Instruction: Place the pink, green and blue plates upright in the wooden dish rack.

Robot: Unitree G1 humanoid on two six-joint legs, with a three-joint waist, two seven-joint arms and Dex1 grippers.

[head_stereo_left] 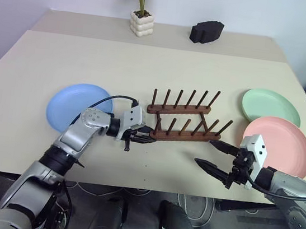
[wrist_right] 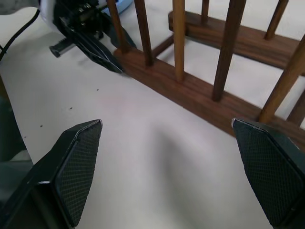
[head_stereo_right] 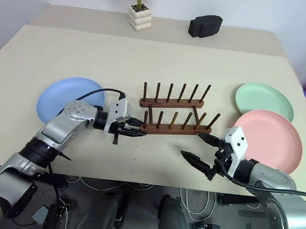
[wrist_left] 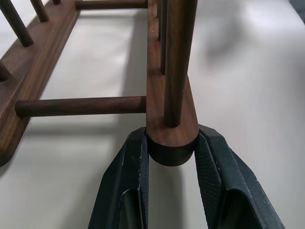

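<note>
The wooden dish rack (head_stereo_left: pixel 183 121) stands mid-table with no plates between its pegs. My left gripper (head_stereo_left: pixel 144 137) is shut on the left end of its near rail (wrist_left: pixel 171 129); both fingers (wrist_left: pixel 128 176) press the rounded rail tip. My right gripper (head_stereo_left: pixel 207 154) stands open just in front of the rack's right end, apart from the rail (wrist_right: pixel 190 90). The blue plate (head_stereo_left: pixel 75 104) lies flat to the rack's left, behind my left arm. Both the green plate (head_stereo_left: pixel 271 106) and the pink plate (head_stereo_left: pixel 279 143) lie flat on the right, the pink one nearer.
A potted plant (head_stereo_left: pixel 141 20) in a white pot and a black object (head_stereo_left: pixel 206 31) sit on the far table. The table's front edge (head_stereo_left: pixel 149 188) runs just below both grippers.
</note>
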